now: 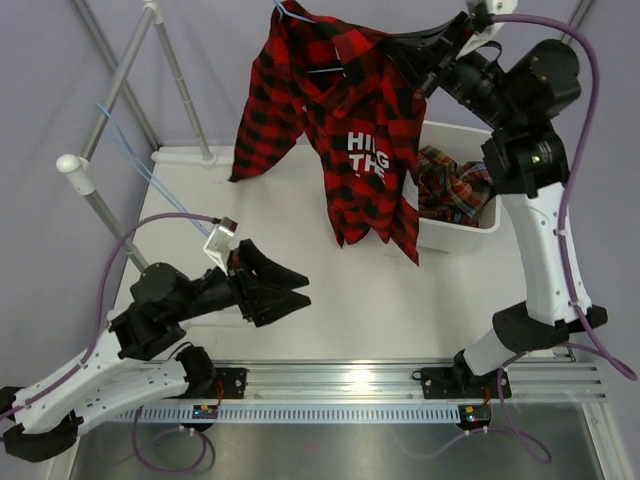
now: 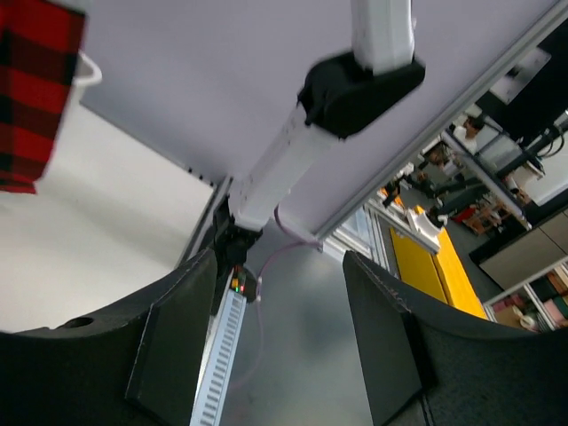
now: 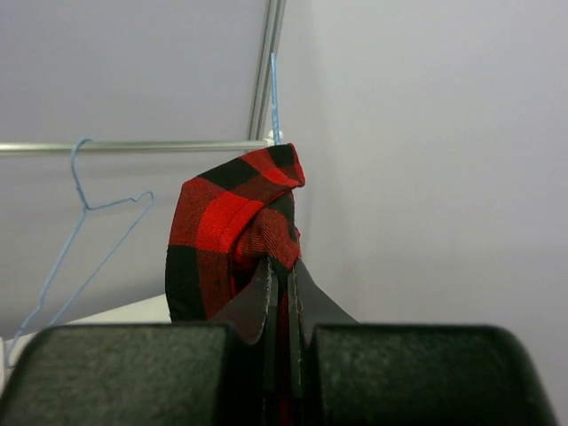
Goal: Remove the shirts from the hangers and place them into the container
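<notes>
A white tabletop (image 1: 300,230) seen from above, with two black-and-white robot arms bolted at its near edge and a rack of white-and-grey poles (image 1: 178,80) rising at the far left.

A red-and-black check flannel shirt with white lettering (image 1: 350,130) hangs in the air above the far middle of the tabletop. It is spread wide, with one sleeve drooping to the left and the body falling to the right. The right hand (image 1: 415,55) reaches in from the far right corner and holds the shirt up near its top. In the right wrist view the right hand (image 3: 282,266) is clamped tight, its two black fingers pressed together on a bunched fold of the red-and-black cloth (image 3: 235,235). A short bit of light-blue wire (image 1: 290,14) shows at the top edge of the shirt. Whether it sits inside the shirt cannot be told.

A white rectangular plastic basket with rounded corners (image 1: 460,235) stands on the tabletop at the far right, just beside the hanging shirt's lower hem. A crumpled multicolour plaid shirt of red, navy and tan (image 1: 455,185) lies inside it.

A thin light-blue wire hanger (image 3: 86,206), bare of any shirt, hangs by its hook from a horizontal rack pole in the right wrist view.

The left hand (image 1: 295,295) hovers well above the near left of the tabletop, well apart from the shirt and the basket. In the left wrist view the left hand (image 2: 280,346) has its jaws spread apart with nothing between them.
</notes>
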`<state>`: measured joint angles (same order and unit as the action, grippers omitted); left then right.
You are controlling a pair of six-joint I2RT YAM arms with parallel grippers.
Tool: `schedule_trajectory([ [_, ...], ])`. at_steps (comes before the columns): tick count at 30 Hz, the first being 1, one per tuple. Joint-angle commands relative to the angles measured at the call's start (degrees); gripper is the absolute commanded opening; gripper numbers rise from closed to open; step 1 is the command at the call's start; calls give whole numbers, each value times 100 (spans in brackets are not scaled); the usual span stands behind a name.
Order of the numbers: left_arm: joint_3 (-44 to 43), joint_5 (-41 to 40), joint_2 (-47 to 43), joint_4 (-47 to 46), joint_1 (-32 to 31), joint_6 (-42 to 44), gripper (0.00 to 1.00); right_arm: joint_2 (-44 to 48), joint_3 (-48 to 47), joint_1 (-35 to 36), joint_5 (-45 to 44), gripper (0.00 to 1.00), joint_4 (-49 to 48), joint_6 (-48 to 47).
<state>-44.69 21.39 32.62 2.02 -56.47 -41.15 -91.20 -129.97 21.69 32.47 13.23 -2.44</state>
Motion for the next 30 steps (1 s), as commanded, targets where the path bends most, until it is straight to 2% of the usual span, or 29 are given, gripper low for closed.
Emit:
schedule_trajectory([
  [1,-891,-774,226,113,-22,291,65,646,77,19,-127,0,-172,208],
  [5,-1717,-1373,648,141,-31,493,65,893,-18,19,-232,0,318,209],
  [8,-2438,-1365,1201,44,-31,782,65,1164,181,28,-162,0,637,208],
  [11,-3080,-1707,1738,97,-22,1125,65,1735,1286,19,-179,0,173,498],
  [14,-3484,-2120,2151,-8,-22,1363,65,2211,1929,28,-101,0,-66,735],
  [16,-3521,-2567,2292,-314,-31,1408,65,2422,2098,28,-30,0,-75,850],
  [19,-3529,-3130,2529,-553,-31,1293,58,2659,2292,28,-82,0,39,859],
  [25,-3389,-4429,2662,-887,-31,1205,58,2862,2230,28,-21,0,478,701],
  [27,-3572,-4834,2714,-836,-31,1336,58,2941,2301,28,-21,0,583,648],
  [30,-4019,-4942,2880,-844,-22,1696,58,2985,2310,28,-4,0,671,622],
])
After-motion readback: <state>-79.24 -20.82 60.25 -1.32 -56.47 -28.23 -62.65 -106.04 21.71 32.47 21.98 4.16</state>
